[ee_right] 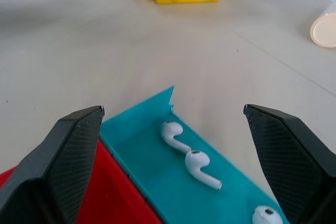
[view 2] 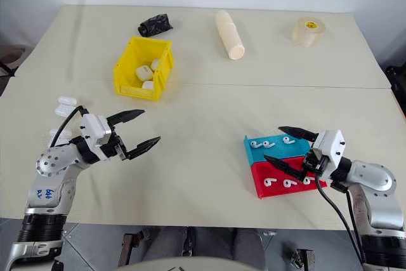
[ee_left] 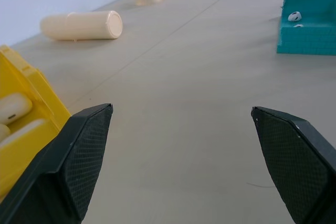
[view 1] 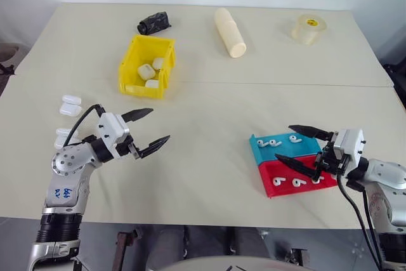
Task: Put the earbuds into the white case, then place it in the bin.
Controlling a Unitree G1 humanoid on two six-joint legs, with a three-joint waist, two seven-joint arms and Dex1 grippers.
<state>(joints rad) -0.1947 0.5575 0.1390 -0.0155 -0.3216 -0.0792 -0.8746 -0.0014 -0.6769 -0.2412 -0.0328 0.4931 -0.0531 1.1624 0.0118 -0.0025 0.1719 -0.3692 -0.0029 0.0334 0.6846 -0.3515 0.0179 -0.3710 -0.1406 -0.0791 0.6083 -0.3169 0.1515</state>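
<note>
Several white earbuds [view 1: 274, 142] lie in a blue tray [view 1: 288, 149] and a red tray [view 1: 287, 190] at the right front. My right gripper [view 1: 283, 142] hovers open over these trays, and two earbuds [ee_right: 176, 135] lie between its fingers' lines of sight. Two white cases [view 1: 70, 105] rest on the table at the far left, and two more sit partly behind my left arm. The yellow bin [view 1: 143, 88] stands left of centre with several white cases inside. My left gripper [view 1: 160, 125] is open and empty, in front of the bin.
Along the far side of the table are a long cream cylinder [view 1: 229, 32], a roll of clear tape [view 1: 308, 28] and a black crumpled object [view 1: 153, 23]. The table's front edge runs close below both arms.
</note>
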